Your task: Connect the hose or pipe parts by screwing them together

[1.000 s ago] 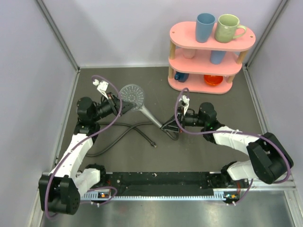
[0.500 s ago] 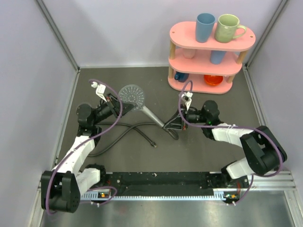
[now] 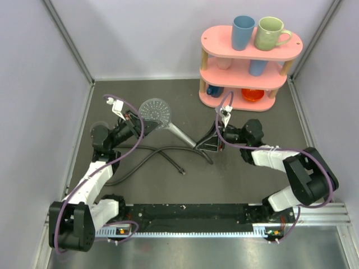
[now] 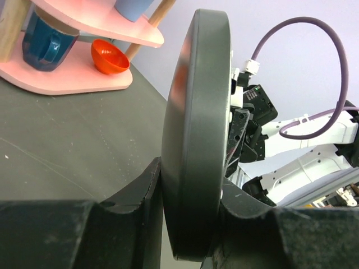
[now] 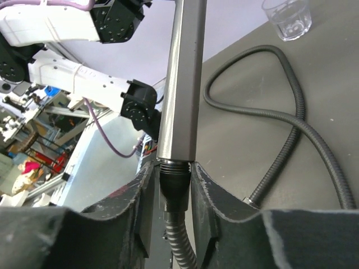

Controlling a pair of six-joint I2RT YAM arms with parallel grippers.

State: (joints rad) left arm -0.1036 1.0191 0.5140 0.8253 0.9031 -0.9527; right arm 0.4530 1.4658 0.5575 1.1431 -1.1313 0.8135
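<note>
The pink shelf (image 3: 251, 78) in the far right corner carries a blue cup (image 3: 243, 32) and green mug (image 3: 270, 33) on top, and an orange bowl (image 3: 252, 94) at the bottom. The left pincer (image 3: 136, 120) clenches the shower head (image 3: 156, 112) by its rim, mid-counter (image 3: 224, 179). The right pincer (image 5: 173, 188) flanks the hose (image 3: 143, 157) fitting at the handle's end; whether it grips, I cannot tell, and both are well apart from the side walls

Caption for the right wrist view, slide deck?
Right fingers flank the hose fitting where it meets the shower head handle.

Hose (image 3: 160, 150) loops obstruct the counter (image 3: 241, 185) between both arms. Pink shelf (image 3: 252, 54) blocks far right corner; front right counter passable.
</note>
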